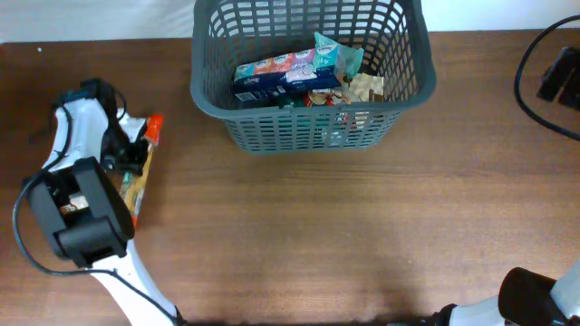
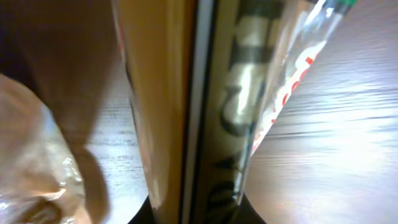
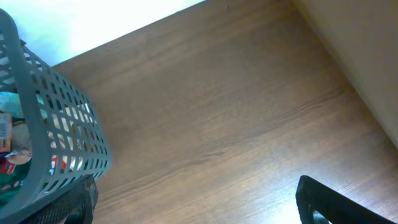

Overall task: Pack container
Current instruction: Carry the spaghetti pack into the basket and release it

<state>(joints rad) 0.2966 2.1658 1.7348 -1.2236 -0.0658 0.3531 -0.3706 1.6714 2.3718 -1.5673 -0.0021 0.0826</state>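
— Where is the open ground?

— The middle and right of the table [image 1: 362, 244]: bare wood from the container's front wall down to the near edge.

— And what blocks the way?

— The container [image 1: 210, 95] stands at the far edge, with lattice walls all round, so the only way in is from above. A blue box [image 1: 270, 80] and packets [image 1: 340, 62] lie heaped across its floor.

— And the left side?

— It is crowded. The left arm [image 1: 82, 213] lies over it, with a long snack packet [image 1: 142, 177] under its far end.

— The corners?

— A black cable [image 1: 524, 68] loops in the far right corner, and the right arm [image 1: 535, 303] fills the near right one.
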